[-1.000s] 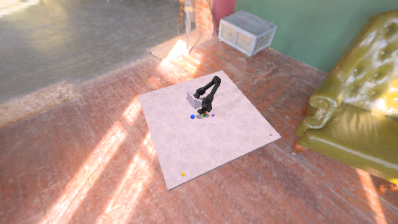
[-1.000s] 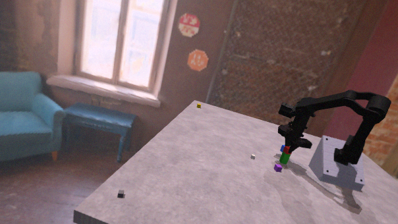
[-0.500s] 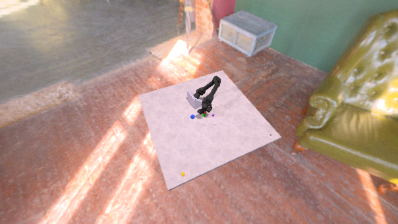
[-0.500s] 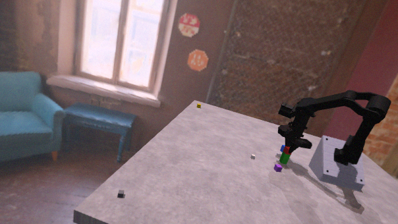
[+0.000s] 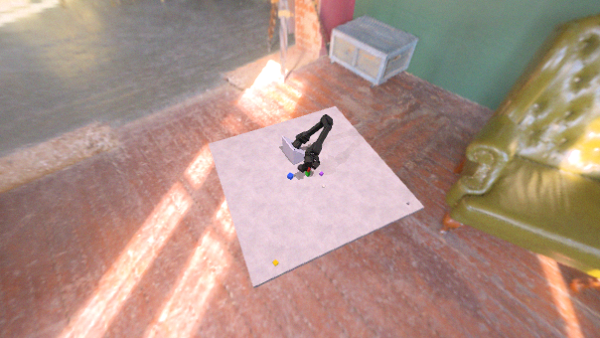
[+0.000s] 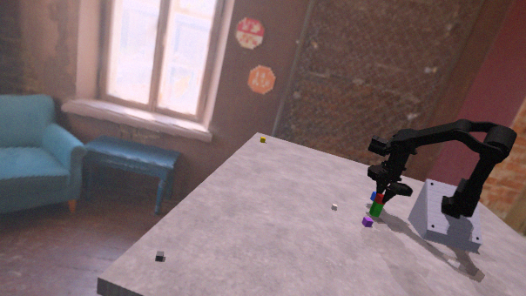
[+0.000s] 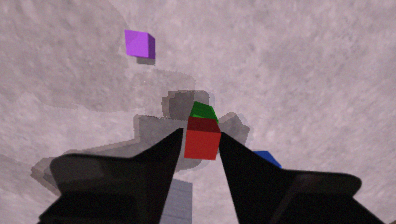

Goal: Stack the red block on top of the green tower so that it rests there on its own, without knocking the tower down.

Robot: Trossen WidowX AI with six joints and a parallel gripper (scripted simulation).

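The red block (image 5: 308, 170) (image 6: 380, 198) (image 7: 202, 145) sits on top of the green tower (image 5: 308, 174) (image 6: 376, 210) (image 7: 203, 111), with no gap visible between them in the exterior view. The tower stands upright on the table, partly hidden under the red block in the wrist view. My gripper (image 6: 382, 197) (image 7: 200, 134) is open around the red block. Its fingertips stand one on each side, with a narrow gap on both sides in the wrist view.
A blue block (image 5: 290, 176) (image 6: 373, 196) (image 7: 266, 158) and a purple block (image 5: 321, 174) (image 6: 367, 222) (image 7: 139, 44) lie near the tower on opposite sides. A small white block (image 5: 323, 186) (image 6: 334, 207) lies a little farther out. Yellow (image 5: 275, 262) (image 6: 262, 140) and dark grey (image 5: 408, 203) (image 6: 159, 256) blocks lie far off.
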